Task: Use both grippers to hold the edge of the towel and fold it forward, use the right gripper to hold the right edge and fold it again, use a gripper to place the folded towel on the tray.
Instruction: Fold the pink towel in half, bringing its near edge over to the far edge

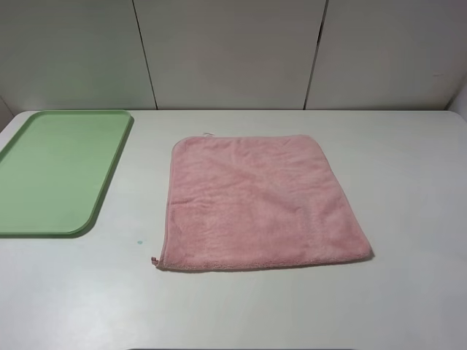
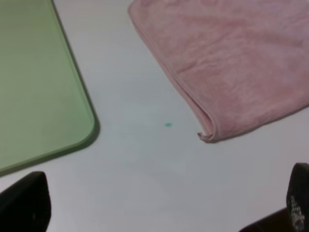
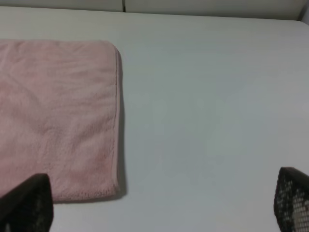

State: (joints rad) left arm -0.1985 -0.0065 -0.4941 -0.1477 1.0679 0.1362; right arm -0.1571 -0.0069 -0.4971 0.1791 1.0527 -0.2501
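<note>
The pink towel (image 1: pixel 263 204) lies flat and spread out in the middle of the white table. Its hemmed near edge (image 1: pixel 263 265) faces the front, with a tiny loop (image 1: pixel 155 260) at the near left corner. The pale green tray (image 1: pixel 58 171) rests empty at the far left. Neither arm shows in the high view. My left gripper (image 2: pixel 161 212) is open above bare table, short of the towel's (image 2: pixel 241 63) near left corner and beside the tray (image 2: pixel 38 82). Just off the towel's (image 3: pixel 58 111) near right corner, my right gripper (image 3: pixel 159 208) is open with nothing between its fingers.
A small teal speck (image 1: pixel 139 242) marks the table between tray and towel. White wall panels (image 1: pixel 233 51) stand behind the table's far edge. Bare tabletop (image 1: pixel 416 189) stretches right of the towel.
</note>
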